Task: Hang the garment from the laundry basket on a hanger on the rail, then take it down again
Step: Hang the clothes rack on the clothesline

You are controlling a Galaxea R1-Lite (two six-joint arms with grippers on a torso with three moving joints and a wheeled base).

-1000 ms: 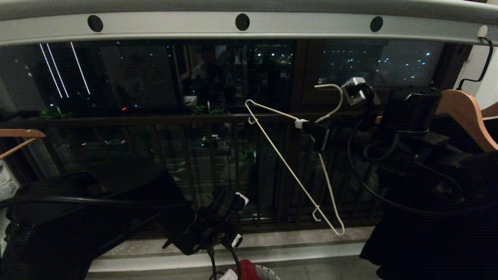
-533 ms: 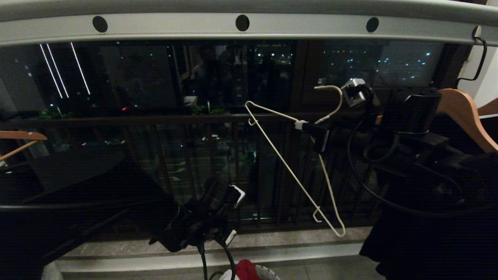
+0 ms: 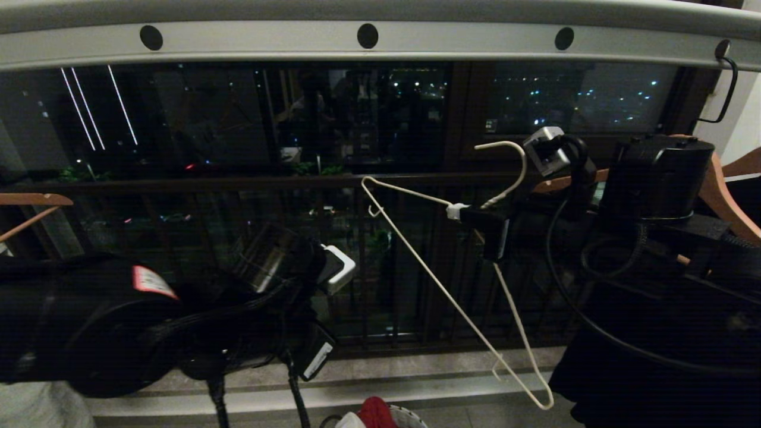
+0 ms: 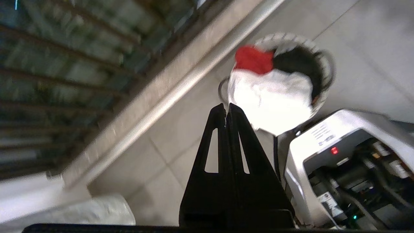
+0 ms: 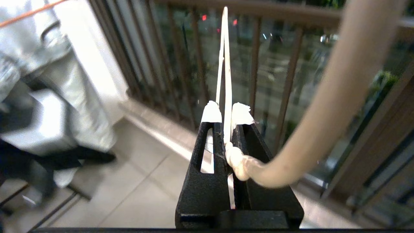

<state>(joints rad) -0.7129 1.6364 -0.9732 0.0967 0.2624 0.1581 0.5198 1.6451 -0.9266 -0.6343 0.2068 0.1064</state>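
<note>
Dark balcony railing (image 3: 250,184) behind rail (image 3: 297,43). Right gripper (image 5: 226,113) pinching hanger (image 3: 440,279) neck. Left gripper (image 4: 227,108) pressed together, empty, above laundry basket (image 4: 325,63); garment (image 4: 271,100) blurred, graphic hidden.

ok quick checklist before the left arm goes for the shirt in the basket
1. Hanger secured: ok, right gripper is shut on its twisted neck.
2. Hanger clear of the rail: ok, it hangs tilted below it.
3. Left gripper ready to grasp: not ok, fingers are shut and hold nothing.
4. White garment reachable: ok, it lies on top in the laundry basket.
5. Red cloth out of the way: cannot tell, it touches the garment.
</note>
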